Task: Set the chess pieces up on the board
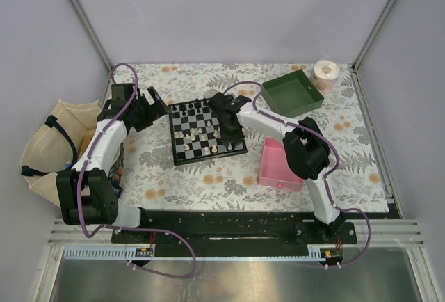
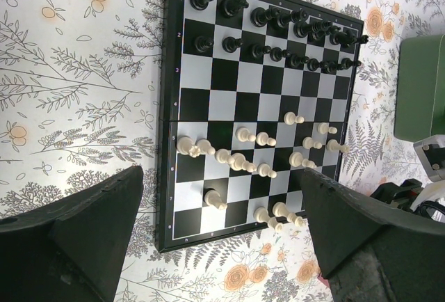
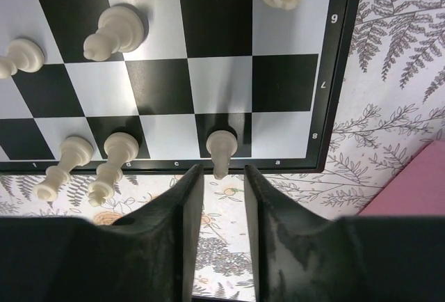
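Observation:
The board [image 1: 182, 156] lies mid-table, and its black border shows in the left wrist view [image 2: 165, 107] and the right wrist view [image 3: 341, 72]. Black chess pieces [image 2: 278, 37] stand in two rows at one end. Cream chess pieces [image 2: 243, 159] are scattered over the other half. My right gripper [image 3: 222, 171] hangs over the board's right part [image 1: 226, 117], slightly open. Its fingertips [image 3: 191, 177] flank the top of a cream piece [image 3: 221, 150] standing on an edge square without pinching it. My left gripper [image 2: 222, 177] is wide open and empty, left of the board [image 1: 149, 104].
A green tray [image 1: 292, 93] sits at the back right, with a tape roll [image 1: 325, 72] behind it. A pink tray [image 1: 281, 164] lies right of the board under my right arm. A cloth bag [image 1: 52, 142] hangs off the table's left edge.

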{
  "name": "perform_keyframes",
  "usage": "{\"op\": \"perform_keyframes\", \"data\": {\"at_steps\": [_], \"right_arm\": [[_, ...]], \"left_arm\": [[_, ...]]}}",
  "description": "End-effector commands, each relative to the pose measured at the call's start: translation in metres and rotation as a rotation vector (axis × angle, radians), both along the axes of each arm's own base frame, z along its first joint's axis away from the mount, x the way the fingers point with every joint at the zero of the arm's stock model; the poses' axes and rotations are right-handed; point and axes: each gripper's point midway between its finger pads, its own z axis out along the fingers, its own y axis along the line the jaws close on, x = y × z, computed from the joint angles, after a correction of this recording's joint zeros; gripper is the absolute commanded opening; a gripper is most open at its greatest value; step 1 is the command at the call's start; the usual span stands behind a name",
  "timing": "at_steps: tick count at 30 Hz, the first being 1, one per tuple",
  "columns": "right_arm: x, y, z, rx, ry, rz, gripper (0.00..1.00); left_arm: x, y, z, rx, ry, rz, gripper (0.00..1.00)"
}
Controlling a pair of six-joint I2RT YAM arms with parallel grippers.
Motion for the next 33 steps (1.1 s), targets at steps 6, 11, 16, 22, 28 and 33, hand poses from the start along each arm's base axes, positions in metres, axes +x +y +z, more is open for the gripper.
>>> {"op": "perform_keyframes", "data": {"at_steps": [6, 11, 16, 22, 28, 33], "right_arm": [[0.022, 0.017, 0.063, 0.127, -0.170, 0.060, 0.49], [0.034, 0.033, 0.075, 0.173, -0.204, 0.107, 0.49], [0.049, 0.052, 0.077, 0.191, -0.209, 0.132, 0.49], [0.061, 0.068, 0.068, 0.184, -0.176, 0.139, 0.49], [0.065, 0.062, 0.055, 0.121, -0.164, 0.134, 0.49], [0.060, 0.062, 0.048, 0.124, -0.137, 0.126, 0.49]], "left_arm": [[0.008, -0.001, 0.007, -0.017, -0.041, -0.007, 0.99], [0.007, -0.002, 0.008, -0.017, -0.045, -0.010, 0.99], [0.007, -0.001, 0.009, -0.012, -0.048, -0.005, 0.99], [0.007, -0.001, 0.011, -0.011, -0.053, -0.009, 0.99], [0.007, 0.001, 0.012, -0.012, -0.052, -0.005, 0.99], [0.007, -0.001, 0.012, -0.024, -0.054, -0.010, 0.99]]}}
